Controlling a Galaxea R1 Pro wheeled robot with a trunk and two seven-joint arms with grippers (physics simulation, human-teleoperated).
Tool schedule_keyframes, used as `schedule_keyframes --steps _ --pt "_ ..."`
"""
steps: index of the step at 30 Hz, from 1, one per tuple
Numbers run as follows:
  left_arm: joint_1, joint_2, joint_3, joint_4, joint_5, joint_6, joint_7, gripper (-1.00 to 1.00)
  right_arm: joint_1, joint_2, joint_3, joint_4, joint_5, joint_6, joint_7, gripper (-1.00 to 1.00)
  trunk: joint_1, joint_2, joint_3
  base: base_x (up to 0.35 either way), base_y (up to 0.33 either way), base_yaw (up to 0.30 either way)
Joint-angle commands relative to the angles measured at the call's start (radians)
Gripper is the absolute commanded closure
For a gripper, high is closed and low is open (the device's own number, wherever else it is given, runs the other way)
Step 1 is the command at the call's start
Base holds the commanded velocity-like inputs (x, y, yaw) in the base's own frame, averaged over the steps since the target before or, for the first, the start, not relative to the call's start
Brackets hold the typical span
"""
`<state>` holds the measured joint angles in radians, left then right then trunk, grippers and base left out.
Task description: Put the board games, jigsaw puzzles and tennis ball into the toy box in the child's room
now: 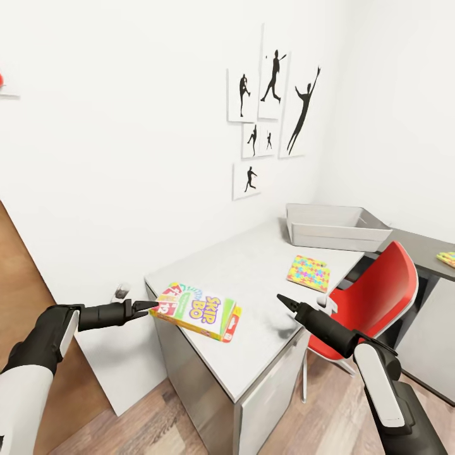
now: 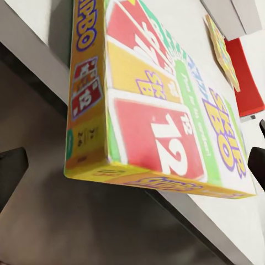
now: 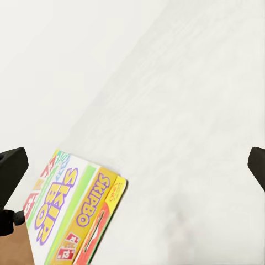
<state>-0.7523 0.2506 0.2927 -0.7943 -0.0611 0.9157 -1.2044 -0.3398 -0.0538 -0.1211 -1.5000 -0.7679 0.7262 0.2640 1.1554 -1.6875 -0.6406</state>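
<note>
A Skip-Bo board game (image 1: 196,311), yellow, red and green, is at the near left corner of the light grey table (image 1: 253,265), one corner jutting past the edge. My left gripper (image 1: 145,308) is open at that corner, and its fingers (image 2: 11,168) stand wide on either side of the board game (image 2: 160,127). My right gripper (image 1: 287,302) hovers open above the table's front, to the right of the game (image 3: 72,215). The grey toy box (image 1: 335,227) stands at the table's far end. One jigsaw puzzle (image 1: 308,273) lies in front of it, another (image 1: 447,258) on the dark wing.
A red chair (image 1: 373,303) is tucked in at the table's right side, close to my right arm. White walls with black sports silhouettes (image 1: 272,120) stand behind the table. Wood-plank floor (image 1: 158,423) lies below, in front of the table.
</note>
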Motion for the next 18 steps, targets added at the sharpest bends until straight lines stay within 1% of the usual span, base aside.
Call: schedule_keyframes --steps 1,18 --pt "-0.001 -0.001 0.003 0.0 -0.007 0.009 -0.007 -1.0 -0.001 0.0 -0.002 0.0 0.001 0.006 0.004 -1.0 0.0 -0.001 -0.001 -0.003 -0.008 0.0" --pt "-0.001 -0.001 0.003 0.0 -0.006 0.009 -0.007 -1.0 -0.001 0.0 -0.002 0.0 0.001 0.006 0.004 -1.0 0.0 -0.001 -0.001 -0.001 -0.001 0.0"
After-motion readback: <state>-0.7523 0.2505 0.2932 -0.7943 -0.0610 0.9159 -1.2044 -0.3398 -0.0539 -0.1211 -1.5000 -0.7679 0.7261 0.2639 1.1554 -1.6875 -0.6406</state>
